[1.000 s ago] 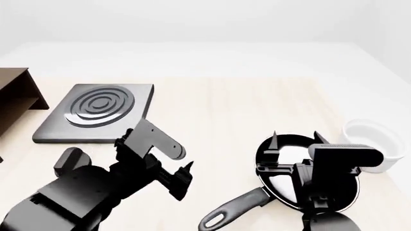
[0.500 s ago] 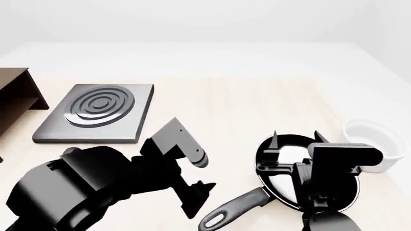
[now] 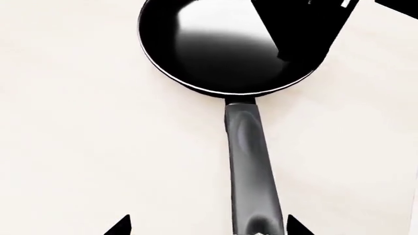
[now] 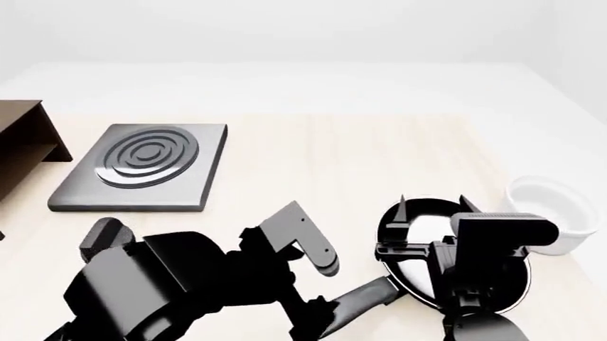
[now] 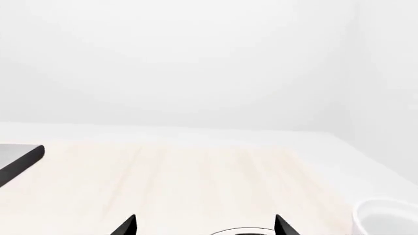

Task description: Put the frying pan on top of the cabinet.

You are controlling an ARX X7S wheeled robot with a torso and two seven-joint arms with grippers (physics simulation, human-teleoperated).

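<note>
I'm lining the left gripper (image 3: 205, 226), jaws spread, astride the frying pan (image 3: 225, 49) handle; right gripper (image 4: 431, 206) is spread too, over the rim.

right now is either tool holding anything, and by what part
Nothing is held. The left tool is open, its tips either side of the frying pan handle's end, not closed on it. The right tool is open over the pan's bowl.

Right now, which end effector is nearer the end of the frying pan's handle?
Left. The left end effector is open astride the frying pan handle's end; the right end effector sits over the pan's bowl, away from the handle.
</note>
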